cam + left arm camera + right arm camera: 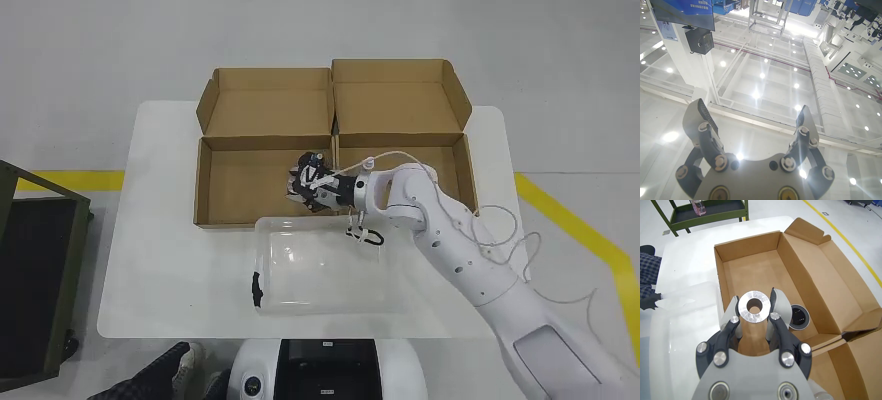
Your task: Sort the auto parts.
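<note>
Left cardboard box (753,262): a black-and-silver bearing (799,317) lies on its floor.
Right gripper (754,296): clamped on a silver metal ring (763,306), over this box, just beside the bearing.
Left gripper (752,105): fingers spread, holding nothing, facing the ceiling.
Hidden: the arm covers part of the right cardboard box (400,110); the clear bin (262,262)'s contents are hard to make out.

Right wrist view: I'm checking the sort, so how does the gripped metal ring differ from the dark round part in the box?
The metal ring is silver, thick-walled with a small bore; the dark round part has a thin pale rim around a wide black opening. The ring is held in the right gripper over the cardboard box; the dark part rests on its floor. Both are round with a central hole.
</note>
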